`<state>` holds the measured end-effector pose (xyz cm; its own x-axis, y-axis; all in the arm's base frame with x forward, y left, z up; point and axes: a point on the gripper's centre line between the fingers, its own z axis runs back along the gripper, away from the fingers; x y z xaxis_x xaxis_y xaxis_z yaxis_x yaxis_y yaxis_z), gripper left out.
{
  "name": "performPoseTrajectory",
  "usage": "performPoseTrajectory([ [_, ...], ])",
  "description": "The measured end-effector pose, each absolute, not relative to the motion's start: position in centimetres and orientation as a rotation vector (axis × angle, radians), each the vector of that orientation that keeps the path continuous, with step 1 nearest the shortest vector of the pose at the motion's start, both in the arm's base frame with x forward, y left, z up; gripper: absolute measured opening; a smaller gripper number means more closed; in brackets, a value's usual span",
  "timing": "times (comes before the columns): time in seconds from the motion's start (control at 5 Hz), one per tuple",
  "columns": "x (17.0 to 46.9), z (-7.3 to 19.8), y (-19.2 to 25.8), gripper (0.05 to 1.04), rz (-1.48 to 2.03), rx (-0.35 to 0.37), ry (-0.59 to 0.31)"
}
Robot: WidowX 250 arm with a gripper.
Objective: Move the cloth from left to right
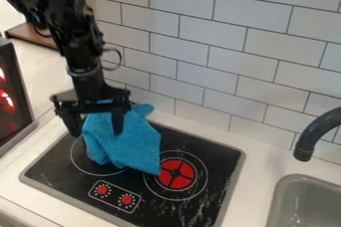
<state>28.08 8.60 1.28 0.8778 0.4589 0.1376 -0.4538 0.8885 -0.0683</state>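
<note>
White wall tiles (213, 47) are set behind a pale counter (256, 181), into which a black stove top (213, 144) is fitted. Over its left side, the blue cloth (133, 146) is heaped in loose folds; the left burner ring (83, 168) is partly covered, and the red burner (166, 168) is just reached by one corner. The gripper (96, 132) is held above the same heap, its two fingers spread apart, with raised fabric seen between them. Whether either finger is pressed against the fabric cannot be told.

The step in hand is judged to be the grasp. A thick, raised fold is best taken, well down between the fingers, so that more than a thin edge is caught. Closing should be done fully, since soft cloth is easily slipped. The cloth should then be lifted until its trailing corner is cleared, carried rightward over the burner, and lowered before being released.
</note>
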Motion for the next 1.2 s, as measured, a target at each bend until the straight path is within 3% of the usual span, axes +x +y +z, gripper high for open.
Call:
performPoseTrajectory([
  [0.8, 31.4, -2.7, 7.2, 1.000, 0.434, 0.006, -0.148],
  [1.2, 30.8, -3.6, 5.3, 1.000, 0.416, 0.012, -0.143],
])
